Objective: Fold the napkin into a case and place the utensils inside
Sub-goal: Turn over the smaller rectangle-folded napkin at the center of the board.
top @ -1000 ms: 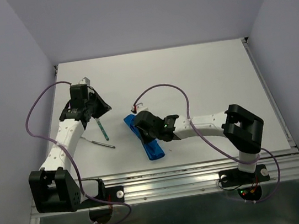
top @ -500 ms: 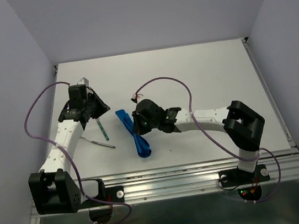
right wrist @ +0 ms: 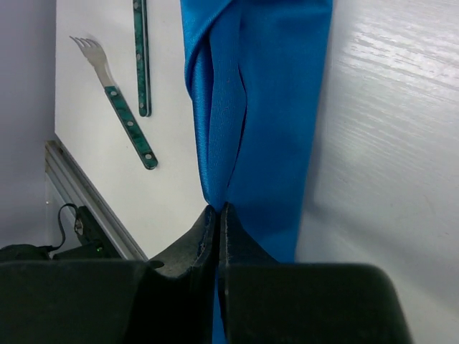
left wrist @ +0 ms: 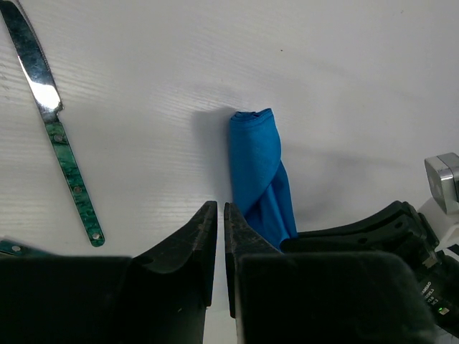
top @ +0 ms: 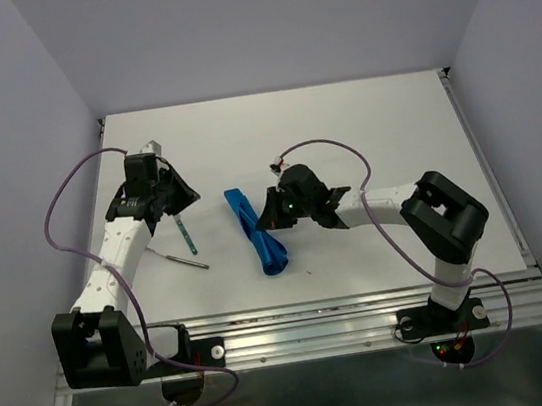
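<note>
Right pincer (right wrist: 217, 209), pressed together on a fold of the napkin (top: 266, 254), holds a twisted strip on the worktop (top: 391, 125); folding looks unfinished. Utensils (top: 187, 240) lie close together, unplaced; left pincer (left wrist: 220, 208) barely parted, empty.

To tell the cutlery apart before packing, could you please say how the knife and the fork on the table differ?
The knife ends in a flat shiny blade, while the fork ends in tines. In the top view the knife points almost straight away from the arms, while the fork lies slanted and nearer their bases. Both have speckled green handles and lie flat on the table, left of the napkin.
</note>
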You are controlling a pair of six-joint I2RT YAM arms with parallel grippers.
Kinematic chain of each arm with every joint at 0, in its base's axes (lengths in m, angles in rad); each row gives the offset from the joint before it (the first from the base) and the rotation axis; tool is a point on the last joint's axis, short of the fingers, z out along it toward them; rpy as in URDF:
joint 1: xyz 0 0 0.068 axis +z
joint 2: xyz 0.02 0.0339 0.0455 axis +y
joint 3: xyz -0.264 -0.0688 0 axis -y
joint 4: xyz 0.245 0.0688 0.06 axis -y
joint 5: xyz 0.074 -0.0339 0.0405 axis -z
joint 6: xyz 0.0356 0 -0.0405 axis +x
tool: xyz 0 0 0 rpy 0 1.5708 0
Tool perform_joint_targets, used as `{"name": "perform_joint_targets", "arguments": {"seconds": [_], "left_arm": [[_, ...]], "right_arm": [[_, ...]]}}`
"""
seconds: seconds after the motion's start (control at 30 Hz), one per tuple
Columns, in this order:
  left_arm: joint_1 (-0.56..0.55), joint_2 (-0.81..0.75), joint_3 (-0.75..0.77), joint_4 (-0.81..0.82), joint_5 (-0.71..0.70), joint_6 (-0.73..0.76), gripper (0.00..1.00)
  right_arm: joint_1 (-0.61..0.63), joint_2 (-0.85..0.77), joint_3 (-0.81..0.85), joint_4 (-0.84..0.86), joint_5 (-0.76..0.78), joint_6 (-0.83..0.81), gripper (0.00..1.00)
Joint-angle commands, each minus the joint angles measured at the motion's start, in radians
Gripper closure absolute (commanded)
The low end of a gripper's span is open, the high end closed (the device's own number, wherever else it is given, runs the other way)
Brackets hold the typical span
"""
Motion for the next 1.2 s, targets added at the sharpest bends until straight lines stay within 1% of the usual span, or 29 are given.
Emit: {"name": "perform_joint_targets", "arguments": {"seconds": [0.0,0.13,0.3,0.7,0.77,0.83,0.87,0.93,0.97,1.07,1.1,1.17], "left_arm": [[0.008,-0.011,0.002,0.018,0.008,0.010,0.80],[0.008,0.003,-0.004,0.029,0.020,0.009,0.79],[0.008,0.020,-0.001,0.040,0.031,0.010,0.79],[0.008,0.050,-0.008,0.053,0.068,0.018,0.79],[0.008,0.054,-0.013,0.055,0.073,0.019,0.79],[0.008,0.054,-0.016,0.057,0.076,0.021,0.79],[0.008,0.054,-0.018,0.057,0.076,0.023,0.79],[0.008,0.054,-0.022,0.057,0.077,0.026,0.79],[0.010,0.055,-0.025,0.055,0.077,0.027,0.79],[0.008,0.058,-0.039,0.061,0.086,0.030,0.79],[0.008,0.058,-0.042,0.069,0.091,0.032,0.79],[0.007,0.063,-0.051,0.078,0.094,0.032,0.79]], "right_arm": [[-0.033,-0.024,-0.032,0.156,-0.119,0.034,0.99],[-0.084,-0.035,-0.077,0.185,-0.164,0.033,0.99],[-0.104,-0.024,-0.084,0.186,-0.213,0.012,0.99],[-0.165,-0.001,-0.137,0.203,-0.259,-0.005,0.99],[-0.165,0.008,-0.140,0.203,-0.260,-0.010,0.95],[-0.174,0.008,-0.147,0.203,-0.254,-0.013,0.88],[-0.174,0.006,-0.153,0.202,-0.245,-0.016,0.81],[-0.185,0.000,-0.163,0.199,-0.230,-0.018,0.73],[-0.197,-0.010,-0.181,0.199,-0.207,-0.013,0.67],[-0.209,-0.021,-0.203,0.187,-0.190,-0.010,0.58],[-0.209,-0.027,-0.212,0.177,-0.170,-0.016,0.50],[-0.219,-0.032,-0.215,0.144,-0.152,-0.027,0.45]]}}
